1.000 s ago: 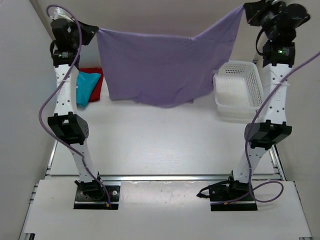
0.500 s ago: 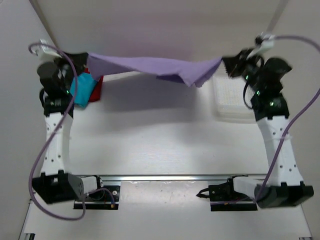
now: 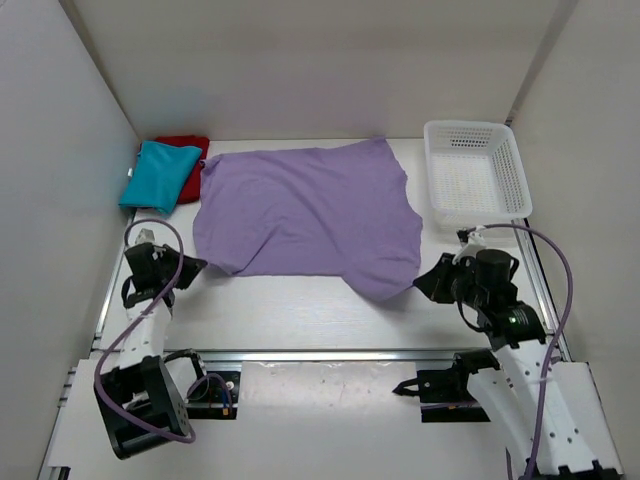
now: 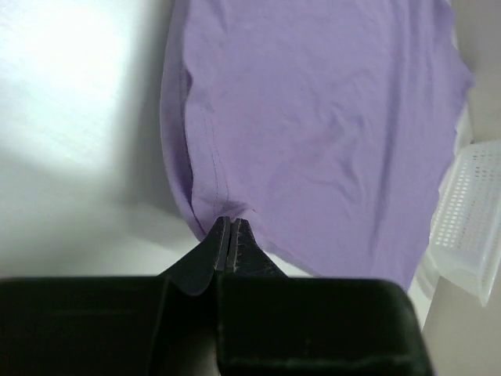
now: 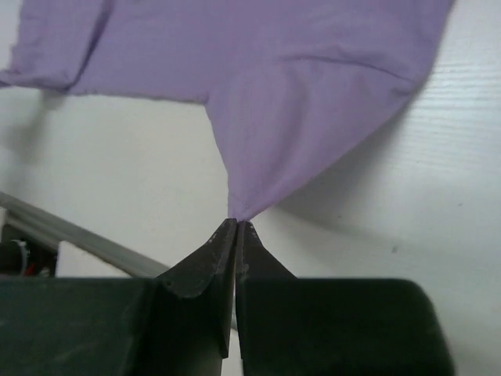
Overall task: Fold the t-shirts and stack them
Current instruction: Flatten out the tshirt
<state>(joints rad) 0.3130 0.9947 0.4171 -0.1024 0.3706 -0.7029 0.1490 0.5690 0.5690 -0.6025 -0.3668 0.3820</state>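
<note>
The pale lavender t-shirt (image 3: pixel 310 205) lies spread over the middle of the table, its near edge rumpled. Low at the near left, my left gripper (image 3: pixel 196 266) is shut on the shirt's near left edge; the left wrist view shows cloth (image 4: pixel 329 117) pinched at the closed tips (image 4: pixel 228 222). At the near right, my right gripper (image 3: pixel 420 284) is shut on a near right corner, and the cloth (image 5: pixel 274 78) runs to a point at the closed tips (image 5: pixel 237 224). A folded teal-blue t-shirt (image 3: pixel 158 175) lies on a red t-shirt (image 3: pixel 188 152) at the back left.
A white mesh basket (image 3: pixel 475 180) stands at the back right, just beyond the shirt's right edge, and shows in the left wrist view (image 4: pixel 470 227). A metal rail (image 3: pixel 320 353) runs along the table's near edge. Walls close in the left, back and right.
Both arms came down and toward the near edge with the lavender t-shirt, which hung stretched in the air at the back and now lies spread on the table.
</note>
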